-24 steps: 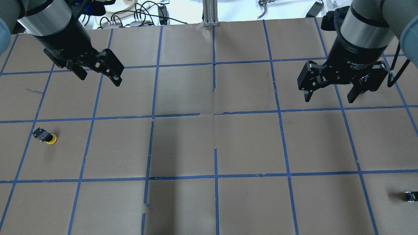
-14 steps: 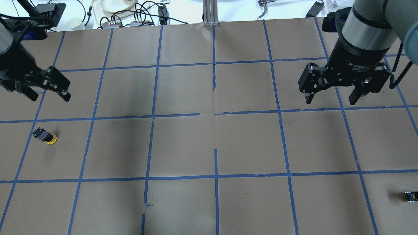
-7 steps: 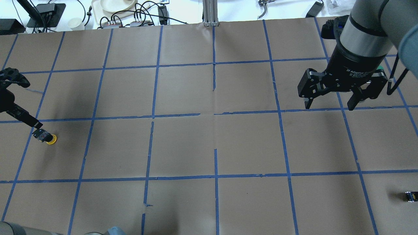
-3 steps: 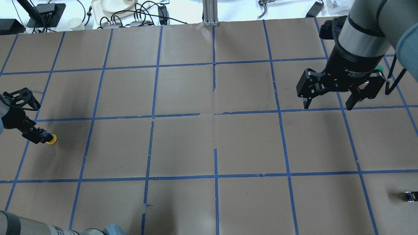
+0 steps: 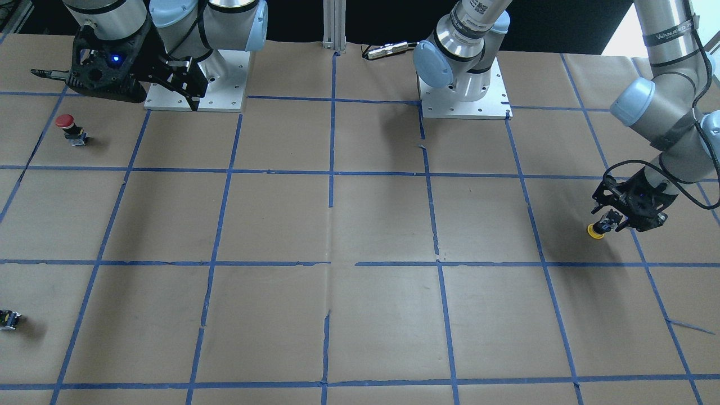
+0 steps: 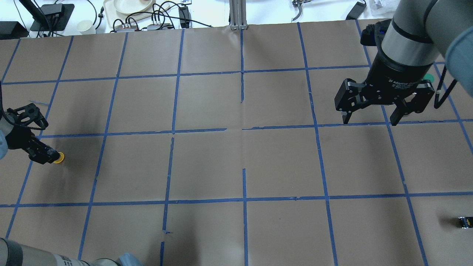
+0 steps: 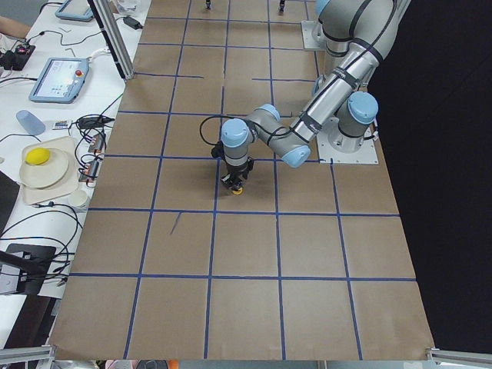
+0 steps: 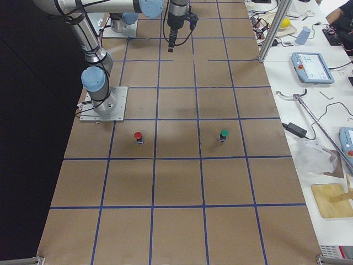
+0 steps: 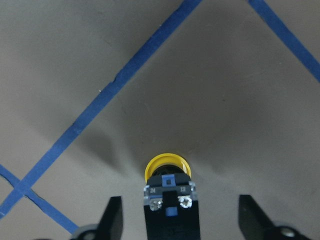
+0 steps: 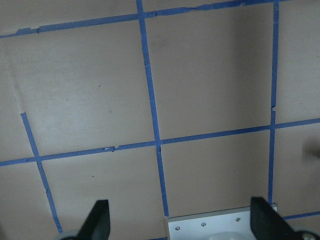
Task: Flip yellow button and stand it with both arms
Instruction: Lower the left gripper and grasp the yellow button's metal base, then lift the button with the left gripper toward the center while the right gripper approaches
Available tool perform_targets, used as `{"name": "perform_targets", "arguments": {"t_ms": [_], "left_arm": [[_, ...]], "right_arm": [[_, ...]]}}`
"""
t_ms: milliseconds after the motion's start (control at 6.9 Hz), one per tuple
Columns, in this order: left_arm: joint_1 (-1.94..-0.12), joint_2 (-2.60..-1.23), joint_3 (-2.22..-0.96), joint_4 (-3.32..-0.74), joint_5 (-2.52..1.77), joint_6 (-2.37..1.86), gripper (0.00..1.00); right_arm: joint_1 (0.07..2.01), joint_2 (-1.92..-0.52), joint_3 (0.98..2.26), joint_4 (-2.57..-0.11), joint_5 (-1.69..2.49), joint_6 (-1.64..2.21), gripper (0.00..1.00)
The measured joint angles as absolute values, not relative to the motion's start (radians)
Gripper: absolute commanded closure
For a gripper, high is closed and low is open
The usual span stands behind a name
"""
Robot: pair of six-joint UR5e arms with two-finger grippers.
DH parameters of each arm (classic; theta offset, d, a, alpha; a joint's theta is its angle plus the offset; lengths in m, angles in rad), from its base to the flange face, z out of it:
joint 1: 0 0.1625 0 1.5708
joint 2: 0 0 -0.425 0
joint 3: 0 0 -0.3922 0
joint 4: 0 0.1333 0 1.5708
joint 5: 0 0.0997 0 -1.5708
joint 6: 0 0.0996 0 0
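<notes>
The yellow button (image 6: 58, 158) lies on its side on the brown paper at the table's left, also seen in the front view (image 5: 596, 231) and the left side view (image 7: 237, 189). In the left wrist view its yellow cap (image 9: 168, 166) points away from the camera and its black body sits between the fingers. My left gripper (image 6: 45, 155) (image 5: 612, 220) (image 9: 180, 200) is low over the button, open, with a gap on each side of the body. My right gripper (image 6: 369, 119) (image 10: 181, 212) is open and empty, hanging high over the right half.
A red-capped button (image 5: 66, 125) (image 8: 138, 136) stands near the right arm's base plate (image 5: 225, 84), and a green-capped one toward the far right. The red one's black body shows at the right edge of the top view. Cables and dishes (image 6: 129, 7) lie beyond the far edge.
My left arm swung out to the left and came down onto the yellow button, so its open fingers now straddle the body. The right gripper drifted slightly. The button has not moved.
</notes>
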State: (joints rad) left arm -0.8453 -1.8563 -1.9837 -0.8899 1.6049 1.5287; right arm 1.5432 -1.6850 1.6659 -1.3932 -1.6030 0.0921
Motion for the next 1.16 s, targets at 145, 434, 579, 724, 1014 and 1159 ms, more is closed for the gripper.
{"name": "perform_targets", "arguments": {"t_ms": [145,434,579,724,1014,1159], "left_arm": [[-0.845,-1.850,-1.980,-0.897,1.604,1.531,0.93],[-0.857,-1.804,-1.960,-0.968,1.565,1.544,0.94],[-0.865,-1.758,-1.942,-1.056,1.491,1.522,0.94],[-0.887,-1.717,-1.918,-1.161,1.413,1.468,0.94],[-0.999,-1.659,-1.851,-1.402,1.231,1.277,0.94],[-1.070,-1.634,-1.829,-1.502,1.134,1.175,0.94]], "right_arm": [[1.543,-1.685,1.671,-1.394,-1.603,0.092,0.00],[1.543,-1.684,1.674,-1.393,-1.603,0.090,0.00],[1.543,-1.683,1.675,-1.394,-1.603,0.091,0.00],[1.543,-1.683,1.676,-1.394,-1.602,0.092,0.00],[1.543,-1.682,1.677,-1.392,-1.602,0.091,0.00],[1.543,-1.681,1.677,-1.392,-1.603,0.090,0.00]]}}
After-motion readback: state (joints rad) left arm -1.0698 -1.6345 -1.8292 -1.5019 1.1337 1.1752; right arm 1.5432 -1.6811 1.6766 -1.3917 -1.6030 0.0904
